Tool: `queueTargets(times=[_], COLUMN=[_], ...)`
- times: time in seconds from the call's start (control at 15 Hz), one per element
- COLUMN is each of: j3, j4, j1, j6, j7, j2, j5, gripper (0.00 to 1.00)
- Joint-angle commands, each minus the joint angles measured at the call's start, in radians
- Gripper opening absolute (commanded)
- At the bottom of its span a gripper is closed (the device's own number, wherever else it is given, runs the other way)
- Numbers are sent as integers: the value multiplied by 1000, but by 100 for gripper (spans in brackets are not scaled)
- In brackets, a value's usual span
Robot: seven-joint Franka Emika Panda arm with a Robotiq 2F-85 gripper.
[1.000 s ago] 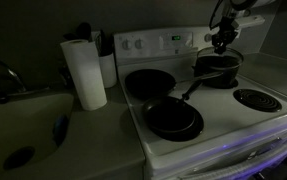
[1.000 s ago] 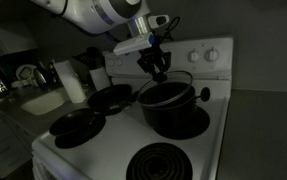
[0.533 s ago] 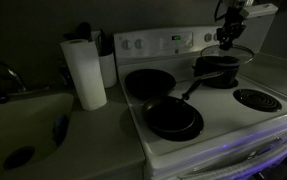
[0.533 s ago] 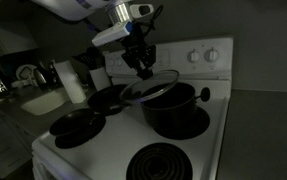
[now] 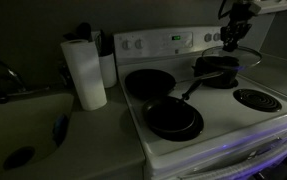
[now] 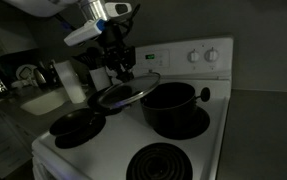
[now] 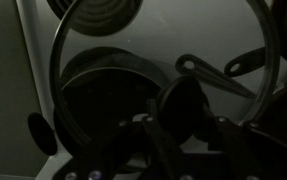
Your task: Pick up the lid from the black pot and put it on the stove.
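My gripper (image 5: 231, 38) is shut on the small centre knob of the glass lid (image 5: 223, 52) and holds it tilted in the air. In an exterior view the lid (image 6: 133, 90) hangs beside the black pot (image 6: 173, 108), over the gap toward a frying pan, with the gripper (image 6: 122, 68) above it. The pot (image 5: 218, 75) stands open on a back burner of the white stove (image 5: 223, 115). In the wrist view the lid's rim (image 7: 59, 60) rings the frame, and the gripper (image 7: 188, 120) closes on the dark knob.
Two black frying pans (image 5: 148, 82) (image 5: 173, 118) sit on other burners. A bare coil burner (image 6: 168, 162) is at the front. The stove's back panel (image 6: 198, 55) stands behind. A paper towel roll (image 5: 83, 72) and a sink (image 5: 23, 125) are beside the stove.
The gripper has lifted the lid off the black pot and carried it up and sideways away from the pot, tilting it.
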Motion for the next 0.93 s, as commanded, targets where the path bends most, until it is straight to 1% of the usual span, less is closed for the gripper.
queueTargets(times=[0.0, 0.2, 0.33, 0.47, 0.67, 0.87], j3=[25, 48, 62, 68, 72, 63], j4=[-97, -175, -237, -281, -372, -451], j1=[20, 40, 51, 50, 39, 43], j6=[-7, -21, -10, -1, 57, 125], j7=[-5, 18, 33, 40, 59, 63], j2=[-108, -175, -228, -262, -305, -317], j5=[53, 112, 147, 157, 145, 177], gripper=[14, 14, 14, 14, 14, 14])
